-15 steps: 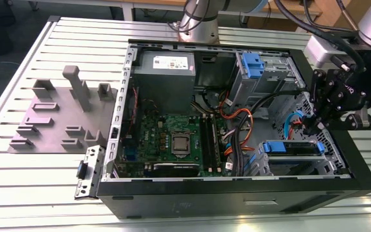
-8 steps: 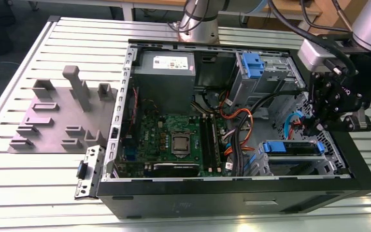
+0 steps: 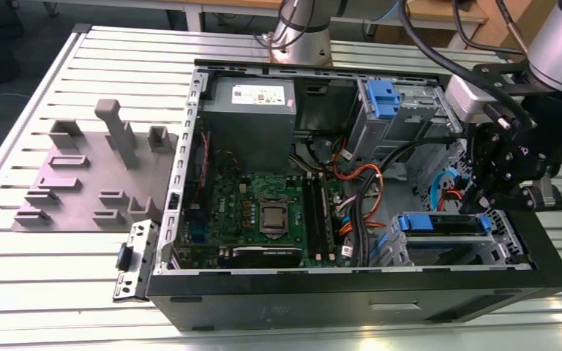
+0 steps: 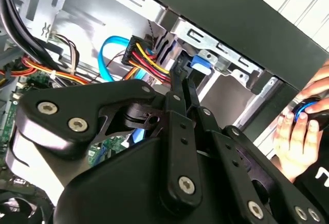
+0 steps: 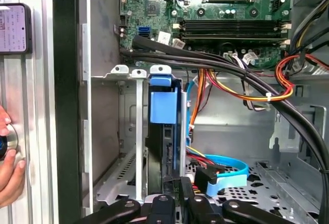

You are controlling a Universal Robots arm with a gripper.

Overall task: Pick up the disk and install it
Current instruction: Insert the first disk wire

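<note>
The arm's tool (image 3: pixel 493 191) hangs inside the open computer case (image 3: pixel 359 289) at the exterior view's right, its black fingers (image 4: pixel 181 88) drawn together with no visible gap, their tips at the rear edge of the disk (image 5: pixel 165 131). The disk, in its blue bracket, sits upright in the metal drive cage (image 5: pixel 138 131) at the case's near right corner, beside orange and blue cables. A person's hand (image 4: pixel 298 136) rests outside the case on the slatted surface (image 3: pixel 66 285).

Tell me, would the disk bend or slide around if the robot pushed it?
Probably not bend: the disk looks like a stiff block in a blue bracket. It likely won't slide sideways either, since it sits between the metal rails of the drive cage.
</note>
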